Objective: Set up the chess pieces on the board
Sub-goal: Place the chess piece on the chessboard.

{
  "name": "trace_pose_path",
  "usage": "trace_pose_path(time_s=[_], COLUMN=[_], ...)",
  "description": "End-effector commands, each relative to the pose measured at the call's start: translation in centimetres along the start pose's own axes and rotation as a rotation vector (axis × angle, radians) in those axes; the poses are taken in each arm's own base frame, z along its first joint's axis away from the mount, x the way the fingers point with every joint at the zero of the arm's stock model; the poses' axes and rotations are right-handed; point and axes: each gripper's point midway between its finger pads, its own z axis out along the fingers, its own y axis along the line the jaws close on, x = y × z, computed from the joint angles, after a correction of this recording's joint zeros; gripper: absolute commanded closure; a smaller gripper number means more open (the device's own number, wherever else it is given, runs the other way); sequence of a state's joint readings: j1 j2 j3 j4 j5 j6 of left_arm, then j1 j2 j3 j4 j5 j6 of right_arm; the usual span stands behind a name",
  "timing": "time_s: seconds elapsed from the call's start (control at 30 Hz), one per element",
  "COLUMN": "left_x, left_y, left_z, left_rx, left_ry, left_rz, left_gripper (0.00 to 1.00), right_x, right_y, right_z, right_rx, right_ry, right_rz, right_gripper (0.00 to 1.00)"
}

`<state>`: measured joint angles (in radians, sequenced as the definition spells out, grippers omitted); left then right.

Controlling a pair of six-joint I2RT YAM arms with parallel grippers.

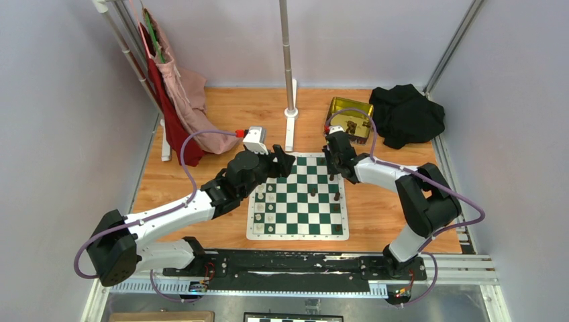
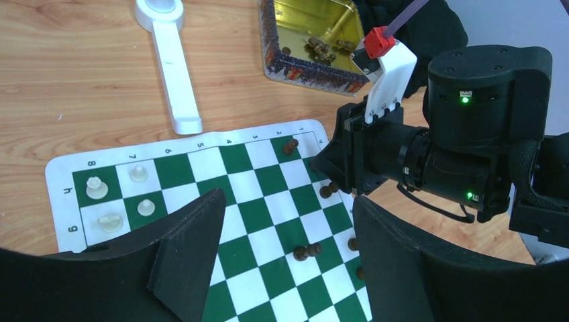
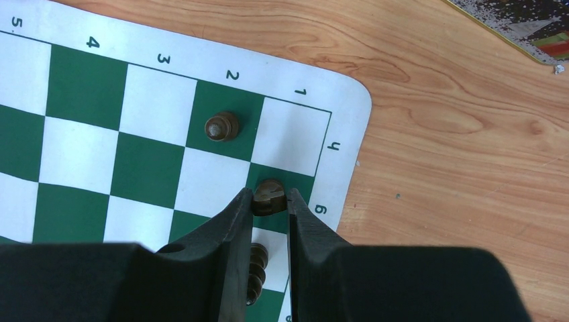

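The green and white board [image 1: 296, 233] lies between my arms. My right gripper [image 3: 270, 202] is shut on a dark brown chess piece [image 3: 269, 193], held upright over the green square next to the one at the board's far right corner [image 3: 80, 87]. Another dark piece [image 3: 221, 126] stands one square away, and a third [image 3: 257, 267] lies below the fingers. My left gripper [image 2: 288, 268] is open and empty above the board [image 2: 201, 164], over a standing dark piece [image 2: 307, 251]. More dark pieces [image 2: 290, 144] stand along the right side. In the top view the right gripper [image 1: 333, 168] and left gripper [image 1: 285, 163] hover over the board's far edge.
Cream-white pieces [image 2: 96, 187] stand at the board's left end. A gold tin [image 1: 350, 115] holding more dark pieces sits behind the board, with a black cloth [image 1: 406, 114] to its right. A white pole stand [image 1: 290, 111] and hanging pink and red cloths [image 1: 178, 100] are at the back.
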<state>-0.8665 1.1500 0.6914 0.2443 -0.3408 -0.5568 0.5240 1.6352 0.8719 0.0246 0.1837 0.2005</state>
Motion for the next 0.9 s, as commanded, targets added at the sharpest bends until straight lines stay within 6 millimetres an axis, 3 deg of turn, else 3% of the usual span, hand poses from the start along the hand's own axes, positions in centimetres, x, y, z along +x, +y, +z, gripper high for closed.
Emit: trace_pose_path(time_s=[0.0, 0.1, 0.87], left_x=[-0.37, -0.36, -0.30], left_y=[-0.49, -0.46, -0.74], left_z=[0.15, 0.15, 0.04], left_rx=[0.006, 0.005, 0.008], left_ry=[-0.015, -0.015, -0.015], left_rz=[-0.002, -0.003, -0.003], left_gripper=[0.25, 0.25, 0.25], right_x=[0.82, 0.67, 0.50], right_y=[0.59, 0.56, 0.39], right_z=[-0.09, -0.22, -1.01], right_rx=[-0.004, -0.005, 0.000], right_ry=[0.022, 0.019, 0.022], right_rz=[-0.001, 0.001, -0.001], right_gripper=[0.79, 0.72, 0.61])
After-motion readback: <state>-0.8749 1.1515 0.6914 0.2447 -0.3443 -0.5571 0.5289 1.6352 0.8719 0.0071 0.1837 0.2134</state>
